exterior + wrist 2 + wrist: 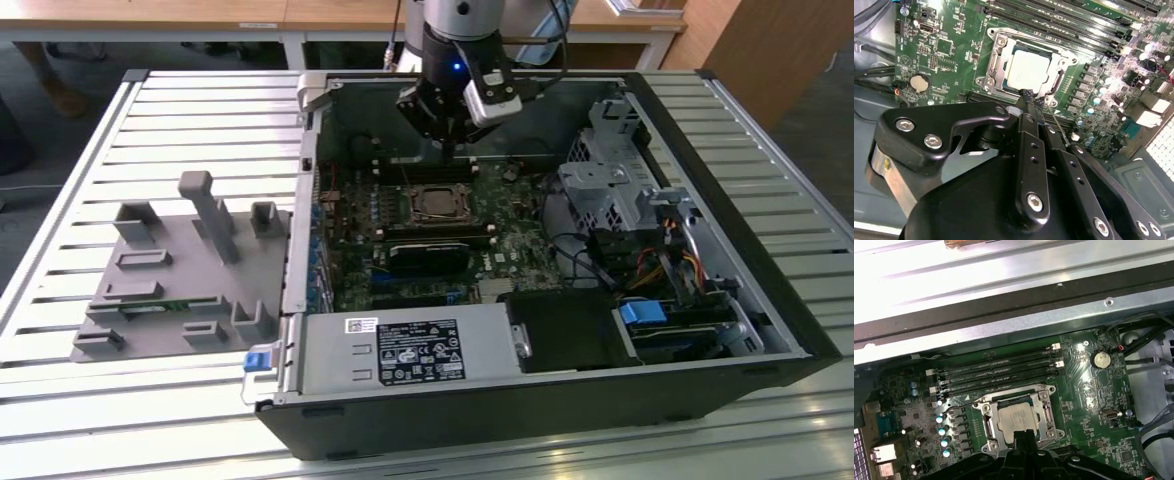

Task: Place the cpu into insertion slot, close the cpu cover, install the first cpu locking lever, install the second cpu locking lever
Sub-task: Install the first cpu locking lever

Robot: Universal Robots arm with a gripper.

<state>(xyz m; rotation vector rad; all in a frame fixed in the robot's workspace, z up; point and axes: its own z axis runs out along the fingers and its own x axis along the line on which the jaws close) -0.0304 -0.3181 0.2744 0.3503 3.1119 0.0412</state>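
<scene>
Here, one cpu [1026,70] in one insertion slot [1029,46], one claw [1030,98] nearby, closed, empty.

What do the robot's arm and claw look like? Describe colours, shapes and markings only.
The arm is a silver-grey cylinder with a small blue light. The claw is glossy black, built of jointed plates studded with silver screw heads. A pale boxy block sits on its side.
</scene>
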